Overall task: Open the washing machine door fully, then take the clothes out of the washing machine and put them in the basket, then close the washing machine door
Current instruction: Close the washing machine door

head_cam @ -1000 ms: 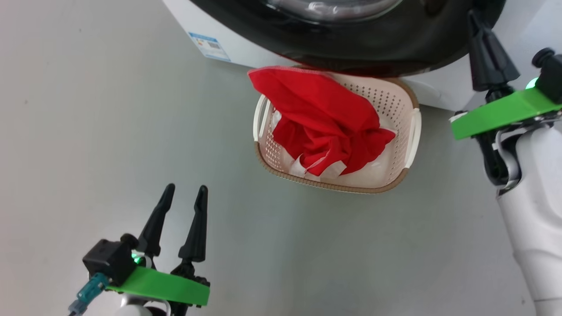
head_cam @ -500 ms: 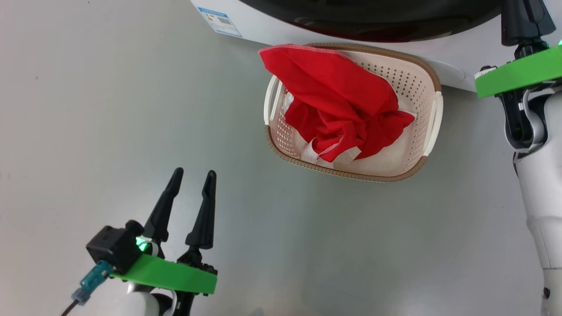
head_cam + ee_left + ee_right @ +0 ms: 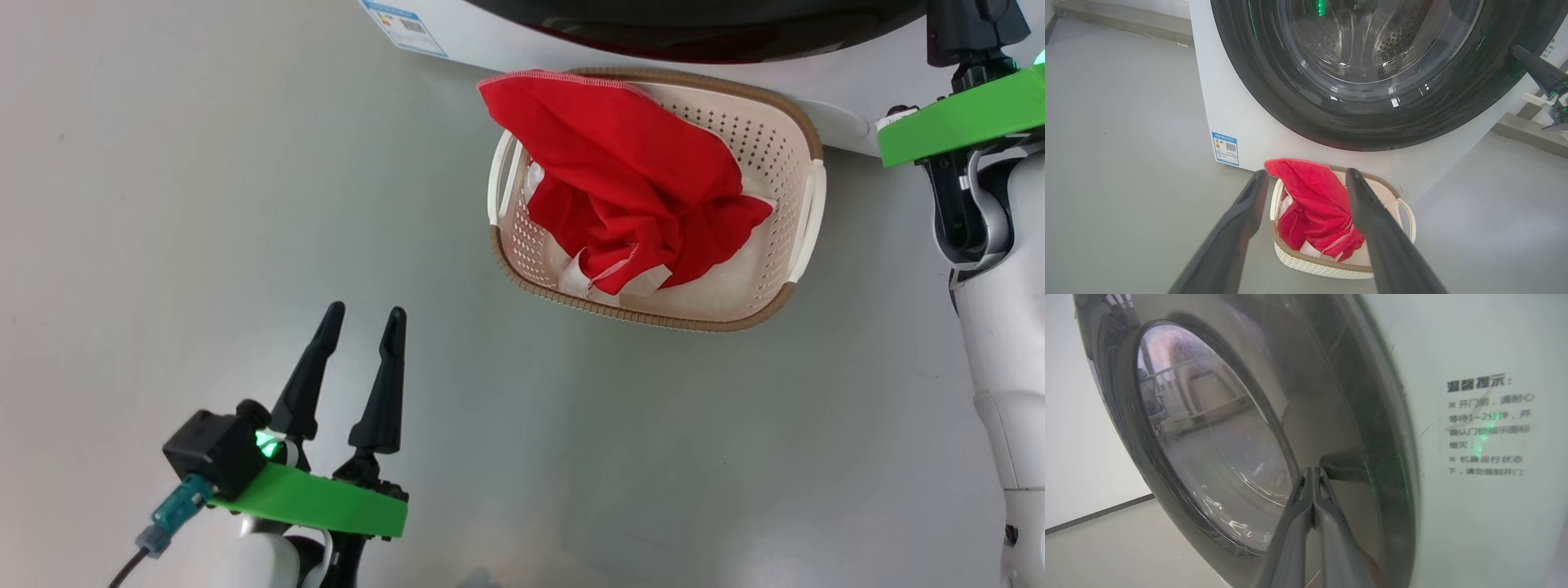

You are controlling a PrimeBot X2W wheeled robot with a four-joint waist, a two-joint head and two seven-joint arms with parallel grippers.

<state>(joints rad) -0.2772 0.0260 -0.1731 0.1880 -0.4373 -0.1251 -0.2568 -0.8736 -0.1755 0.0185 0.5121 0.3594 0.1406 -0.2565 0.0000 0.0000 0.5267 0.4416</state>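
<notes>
Left gripper (image 3: 366,310): lower left, fingers spread wide, empty, pointing up-frame.
Basket (image 3: 637,314): upper centre, long axis left-right, just before the washing machine (image 3: 1241,102).
Clothes (image 3: 637,188): inside basket, draped over its upper-left corner.
Right gripper (image 3: 1312,469): fingers pressed together, at the washing machine door (image 3: 1372,122) rim.

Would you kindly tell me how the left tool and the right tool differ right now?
The left tool stands open; the right tool is shut tight. The left tool is held well above the floor, aimed at the basket; the right tool is up high, tips at the black rim of the washing machine door. Both have long dark fingers and green mounts.
</notes>
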